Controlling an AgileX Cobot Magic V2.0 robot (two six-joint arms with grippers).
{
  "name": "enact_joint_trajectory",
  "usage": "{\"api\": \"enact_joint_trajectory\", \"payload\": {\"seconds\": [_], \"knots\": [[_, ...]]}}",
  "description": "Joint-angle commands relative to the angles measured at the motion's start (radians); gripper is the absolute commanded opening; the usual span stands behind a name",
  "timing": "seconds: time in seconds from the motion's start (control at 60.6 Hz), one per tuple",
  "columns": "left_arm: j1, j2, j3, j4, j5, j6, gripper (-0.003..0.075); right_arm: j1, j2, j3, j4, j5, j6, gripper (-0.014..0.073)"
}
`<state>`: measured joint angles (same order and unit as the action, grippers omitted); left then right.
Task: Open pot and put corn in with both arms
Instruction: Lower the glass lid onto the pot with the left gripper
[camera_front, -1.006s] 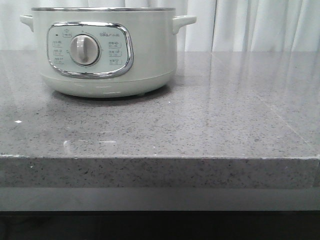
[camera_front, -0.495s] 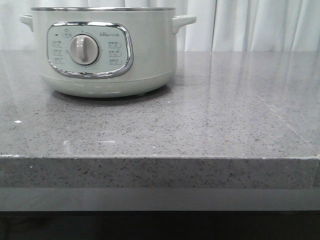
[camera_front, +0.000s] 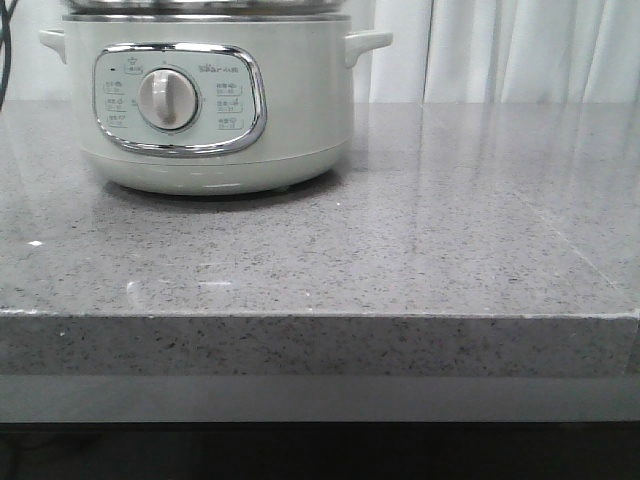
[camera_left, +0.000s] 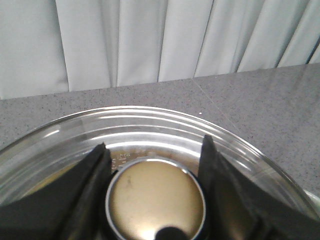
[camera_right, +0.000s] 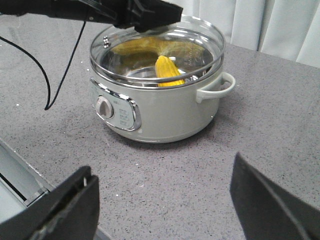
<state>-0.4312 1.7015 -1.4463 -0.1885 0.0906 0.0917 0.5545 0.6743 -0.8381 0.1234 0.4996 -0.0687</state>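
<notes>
pale pleated curtains (camera_front: 500, 50) hang behind a grey speckled stone desk (camera_front: 400, 250), and we see the large round pale-green electric pot (camera_front: 215, 105) standing on its far left part in the front view, the chrome-framed control panel and round dial (camera_front: 167, 99) facing the camera. in the right wrist view the bright yellow husked ear of corn (camera_right: 168, 71) lies inside the pot, seen through a round clear glass lid with a metal rim (camera_right: 200, 40) that sits at the pot's top; we cannot tell if it rests fully on the rim. our left gripper (camera_left: 152, 200) reaches over the lid, its dark fingers (camera_left: 90, 175) either side of the lid's round brass-coloured knob (camera_left: 155, 200) and close against it, clamped on it as far as we can see. our right gripper (camera_right: 165, 200) hangs well apart from the pot, over bare desk, its two dark fingers (camera_right: 70, 205) spread wide and holding nothing. a thin black cable (camera_right: 60, 75) loops down beside the pot.
</notes>
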Motion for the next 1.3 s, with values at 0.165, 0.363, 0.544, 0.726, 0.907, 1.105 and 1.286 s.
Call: {"api": "enact_joint_trajectory", "payload": {"seconds": [0.165, 0.363, 0.544, 0.726, 0.907, 1.105, 1.286], "knots": [[-0.007, -0.039, -0.05, -0.011, -0.128, -0.003, 0.0206, -0.002, -0.003, -0.025, 0.007, -0.079, -0.009, 0.0562], [-0.007, -0.039, -0.05, -0.011, -0.077, -0.003, 0.0206, -0.002, -0.003, -0.025, 0.007, -0.079, -0.009, 0.0562], [-0.007, -0.039, -0.05, -0.009, -0.054, -0.003, 0.0206, -0.002, -0.003, -0.025, 0.007, -0.079, -0.009, 0.0562], [-0.007, -0.039, -0.05, -0.009, -0.05, -0.003, 0.0206, -0.002, -0.003, -0.025, 0.007, -0.079, -0.009, 0.0562], [-0.007, -0.039, -0.054, -0.009, -0.043, -0.003, 0.0206, -0.002, -0.003, -0.025, 0.007, -0.079, -0.009, 0.0562], [-0.007, -0.039, -0.107, -0.009, 0.057, -0.003, 0.0206, -0.002, -0.003, -0.025, 0.007, -0.079, -0.009, 0.0562], [-0.007, -0.035, -0.108, -0.009, 0.061, -0.003, 0.0206, -0.002, -0.003, -0.025, 0.007, -0.079, -0.009, 0.0562]]}}
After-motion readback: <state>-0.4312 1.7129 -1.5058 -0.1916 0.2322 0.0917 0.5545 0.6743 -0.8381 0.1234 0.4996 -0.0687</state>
